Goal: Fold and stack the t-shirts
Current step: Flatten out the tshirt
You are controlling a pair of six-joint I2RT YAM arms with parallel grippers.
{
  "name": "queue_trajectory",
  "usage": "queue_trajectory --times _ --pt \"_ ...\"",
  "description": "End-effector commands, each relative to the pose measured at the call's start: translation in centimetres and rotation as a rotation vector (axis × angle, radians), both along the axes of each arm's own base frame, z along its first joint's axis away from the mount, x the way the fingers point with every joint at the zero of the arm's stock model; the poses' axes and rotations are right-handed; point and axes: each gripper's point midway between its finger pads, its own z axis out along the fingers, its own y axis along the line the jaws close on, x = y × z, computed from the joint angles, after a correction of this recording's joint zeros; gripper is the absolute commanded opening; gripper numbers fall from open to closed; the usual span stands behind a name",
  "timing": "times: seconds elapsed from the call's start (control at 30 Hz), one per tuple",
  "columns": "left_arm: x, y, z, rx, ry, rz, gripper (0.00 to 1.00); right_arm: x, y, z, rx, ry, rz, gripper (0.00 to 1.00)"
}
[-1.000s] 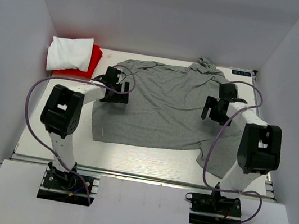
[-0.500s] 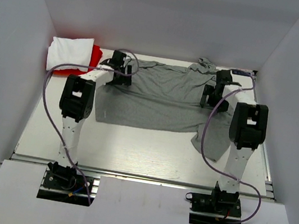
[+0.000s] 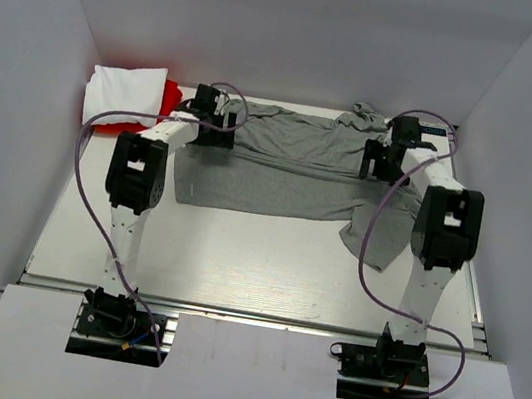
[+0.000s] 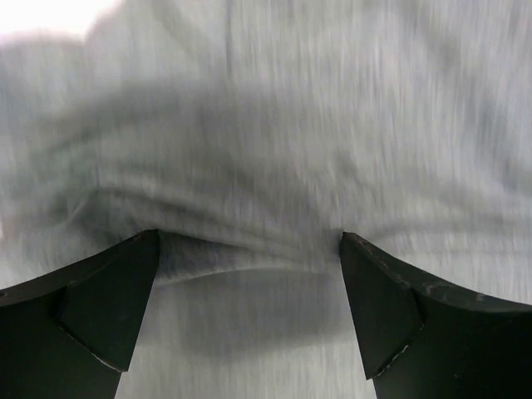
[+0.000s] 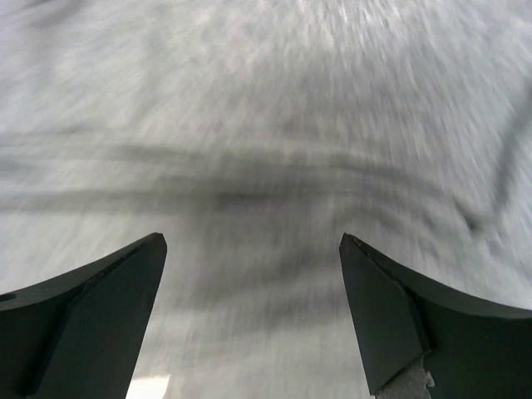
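Grey shirt (image 3: 278, 186) under left tool (image 4: 249, 238) and right tool (image 5: 252, 238), both spread; white shirt (image 3: 126, 91) beside.

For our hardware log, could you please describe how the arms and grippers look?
The left arm and right arm have white links, black joint housings and a looping purple-grey cable each. The fingers are plain black wedges.

The large shirt (image 3: 280, 176) lies across the far part of the bench (image 3: 237, 256); left of it, in the corner, a folded shirt (image 3: 126, 94) rests on a second shirt (image 3: 170, 103).
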Motion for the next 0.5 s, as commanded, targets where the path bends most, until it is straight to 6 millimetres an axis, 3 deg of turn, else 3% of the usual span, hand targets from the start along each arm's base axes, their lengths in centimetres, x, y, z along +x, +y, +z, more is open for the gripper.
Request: queue_trajectory --times 0.0,0.03,0.07,0.1,0.13,0.17,0.2,0.23,0.27,0.33,0.37,0.43,0.47 --pt "-3.1 -0.6 6.6 -0.062 -0.063 -0.045 1.00 -0.2 1.2 10.2 0.083 -0.253 0.015 0.90" --pt "-5.0 0.0 6.0 -0.057 -0.038 -0.027 1.00 -1.3 1.4 9.1 0.091 -0.234 0.009 0.90" --pt "-6.0 0.3 7.0 -0.065 -0.053 -0.003 1.00 -2.8 1.3 11.1 0.101 -0.275 -0.001 0.90" --pt "-6.8 1.1 10.5 -0.068 -0.126 0.040 1.00 -4.2 1.2 10.2 0.110 -0.247 -0.018 0.90" --pt "-8.9 1.6 9.3 -0.079 -0.083 0.082 1.00 -5.1 1.2 10.2 0.124 -0.239 -0.047 0.90" --pt "-9.9 2.4 9.6 -0.069 -0.091 0.128 1.00 -6.9 0.5 11.3 0.113 -0.254 -0.086 0.90" --pt "-11.3 2.9 11.7 -0.083 -0.126 0.159 1.00 -8.4 0.2 10.0 0.115 -0.217 -0.120 0.90" --pt "-13.4 3.4 10.1 -0.093 -0.074 0.206 1.00 -9.2 0.0 10.0 0.118 -0.214 -0.143 0.90" --pt "-14.4 3.8 9.9 -0.092 -0.072 0.233 1.00 -11.6 -1.2 9.4 0.094 -0.210 -0.217 0.90" --pt "-17.4 4.9 9.4 -0.094 -0.059 0.296 1.00 -12.9 -1.7 10.5 0.104 -0.252 -0.260 0.90" --pt "-18.2 5.3 9.2 -0.093 -0.059 0.317 1.00 -14.0 -2.1 9.5 0.091 -0.233 -0.283 0.90" --pt "-20.2 6.1 7.8 -0.074 -0.040 0.341 1.00 -15.6 -2.3 9.8 0.105 -0.253 -0.315 0.90" --pt "-20.8 6.6 8.1 -0.078 -0.059 0.380 1.00 -16.2 -2.3 9.2 0.106 -0.242 -0.322 0.90"
